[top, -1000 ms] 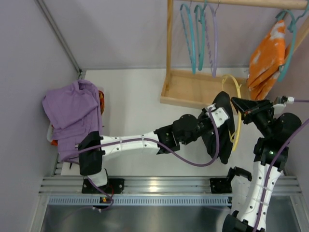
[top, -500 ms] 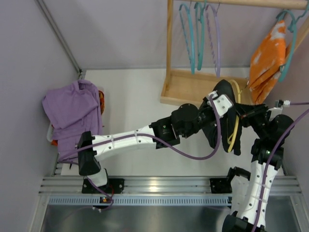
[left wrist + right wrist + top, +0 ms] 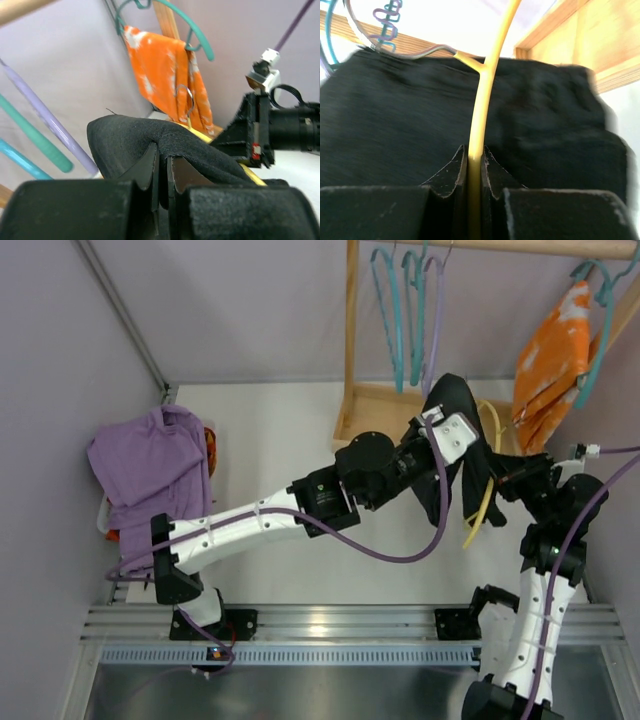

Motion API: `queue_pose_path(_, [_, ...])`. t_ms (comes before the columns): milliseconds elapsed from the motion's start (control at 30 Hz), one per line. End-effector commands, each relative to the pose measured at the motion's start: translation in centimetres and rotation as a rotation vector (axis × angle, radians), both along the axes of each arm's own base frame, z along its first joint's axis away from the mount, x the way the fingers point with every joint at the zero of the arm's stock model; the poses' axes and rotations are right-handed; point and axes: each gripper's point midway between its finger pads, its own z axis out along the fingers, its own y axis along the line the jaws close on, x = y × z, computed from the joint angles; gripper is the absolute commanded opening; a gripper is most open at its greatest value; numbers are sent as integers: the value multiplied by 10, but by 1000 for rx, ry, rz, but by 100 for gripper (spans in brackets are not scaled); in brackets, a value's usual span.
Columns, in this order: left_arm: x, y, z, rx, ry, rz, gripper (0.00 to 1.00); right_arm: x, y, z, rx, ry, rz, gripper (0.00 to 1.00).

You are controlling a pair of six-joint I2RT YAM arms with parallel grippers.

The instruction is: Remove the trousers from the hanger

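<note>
while the left pincer pinches a fold of the soft, floppy trousers near the wooden rack, the right pincer clamps the thin yellow hanger (likely light, springy) carrying them.

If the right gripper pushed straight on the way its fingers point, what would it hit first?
The trousers: the right gripper, shut on the yellow hanger, faces black fabric filling the view just ahead. The gap is hard to judge; the wooden rack shows behind.
</note>
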Motion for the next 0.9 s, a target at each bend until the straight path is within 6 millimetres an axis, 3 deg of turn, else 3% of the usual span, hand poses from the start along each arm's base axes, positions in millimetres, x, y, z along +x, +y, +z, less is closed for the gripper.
queue_pose_path(0, [-35,186,253,-736,-256,86,0,10,-22,-23,-147,32,-70,0])
queue_pose_path(100, [-25,204,260,-758,-257,124,0,11,-23,-20,-162,27,-69,0])
queue_pose_path(300, [-1,234,250,-769,-199,178,0,14,-25,-11,-190,6,-68,0])
queue_pose_path(333, [3,250,252,-785,-201,200,0,15,-26,-10,-194,5,-69,0])
queue_pose_path(400, [12,259,245,-790,-166,210,0,16,-26,-10,-197,7,-68,0])
queue_pose_path(433, [15,278,249,-804,-179,243,0,17,-27,-11,-198,9,-67,0])
queue_pose_path(500, [19,292,245,-816,-166,263,0,17,-27,-11,-203,9,-66,0])
queue_pose_path(567, [19,323,248,-833,-194,321,0,18,-28,-11,-205,8,-66,0])
queue_pose_path(633, [32,347,239,-828,-191,402,0,19,-28,-11,-204,8,-63,0])
queue_pose_path(700, [30,378,229,-863,-185,462,0,19,-28,-10,-204,7,-62,0])
queue_pose_path(733, [33,408,225,-864,-220,559,0,20,-28,-11,-204,8,-62,0])
queue_pose_path(767, [33,424,219,-864,-233,613,0,20,-28,-10,-206,3,-62,0])
queue_pose_path(833, [21,468,200,-867,-267,760,0,22,-28,-12,-203,9,-59,0])
queue_pose_path(867, [28,478,179,-832,-238,831,0,22,-28,-13,-200,12,-54,0])
